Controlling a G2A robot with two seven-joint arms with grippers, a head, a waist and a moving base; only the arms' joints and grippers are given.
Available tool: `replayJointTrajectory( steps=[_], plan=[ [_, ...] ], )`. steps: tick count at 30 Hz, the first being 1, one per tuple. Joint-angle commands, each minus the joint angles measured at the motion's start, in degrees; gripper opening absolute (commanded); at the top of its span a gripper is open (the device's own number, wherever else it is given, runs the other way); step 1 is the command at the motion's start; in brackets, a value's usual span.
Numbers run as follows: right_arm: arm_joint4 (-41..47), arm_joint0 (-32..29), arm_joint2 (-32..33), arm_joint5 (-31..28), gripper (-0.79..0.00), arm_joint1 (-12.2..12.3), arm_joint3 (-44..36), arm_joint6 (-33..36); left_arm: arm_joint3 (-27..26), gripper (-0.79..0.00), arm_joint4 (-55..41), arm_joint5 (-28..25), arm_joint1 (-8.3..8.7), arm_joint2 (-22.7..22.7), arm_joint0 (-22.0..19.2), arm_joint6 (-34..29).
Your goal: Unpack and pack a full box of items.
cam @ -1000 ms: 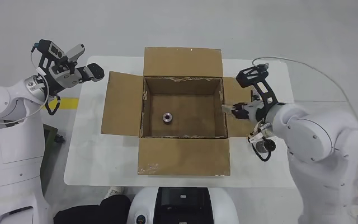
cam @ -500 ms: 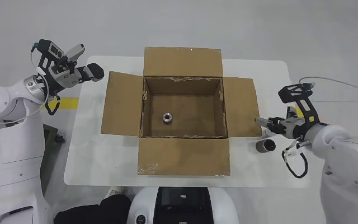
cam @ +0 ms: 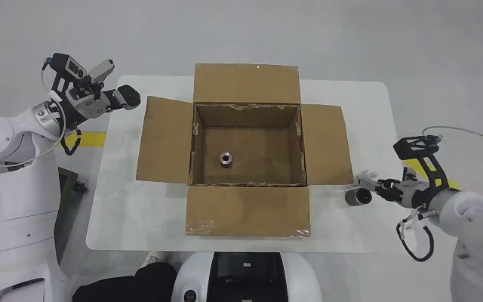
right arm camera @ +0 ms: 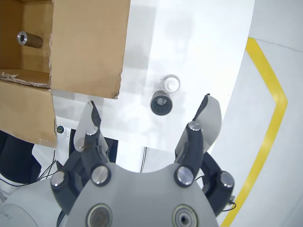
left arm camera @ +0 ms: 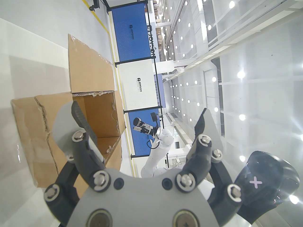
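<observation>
An open cardboard box (cam: 247,215) stands mid-table with all its flaps folded out. One metal cylinder (cam: 226,158) (right arm camera: 28,39) lies on its floor. To the right of the box, a dark hollow cylinder (cam: 356,197) (right arm camera: 161,104) rests on the white table (cam: 113,196), and a small white round piece (right arm camera: 171,83) sits just beyond it. My right gripper (cam: 371,185) (right arm camera: 148,100) hovers open and empty, right beside that dark cylinder. My left gripper (cam: 128,97) (left arm camera: 139,111) is open and empty, held in the air off the table's back left corner, facing the box (left arm camera: 94,109).
The box's right flap (right arm camera: 87,36) lies flat close to the dark cylinder. Bare table runs along the right edge and in front of the box. Yellow floor tape (right arm camera: 267,100) marks the floor past the table's right side.
My right arm has drawn back from the box's right flap, out toward the table's right front edge, and stays open. The dark cylinder stays on the table. The left arm has not moved.
</observation>
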Motion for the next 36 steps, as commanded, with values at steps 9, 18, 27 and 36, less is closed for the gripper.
replayJointTrajectory(
  steps=[9, 18, 27, 36],
  plan=[
    [1.71, -5.17, -0.87, -0.21, -0.062, 0.24, 5.99, -5.44, 0.0, 0.0, 0.0, 0.0, 0.0, 0.0, 0.0, 0.0],
    [-0.43, -6.19, -3.09, -0.43, 0.0, 0.61, 10.58, -9.58, 0.0, 0.0, 0.0, 0.0, 0.0, 0.0, 0.0, 0.0],
    [-1.22, -5.27, -6.34, 0.35, 0.0, 0.8, 15.67, -14.52, 0.0, 0.0, 0.0, 0.0, 0.0, 0.0, 0.0, 0.0],
    [-4.22, -4.19, -9.97, 2.18, 0.0, 1.0, 17.71, -16.02, 0.0, 0.0, 0.0, 0.0, 0.0, 0.0, 0.0, 0.0]
  ],
)
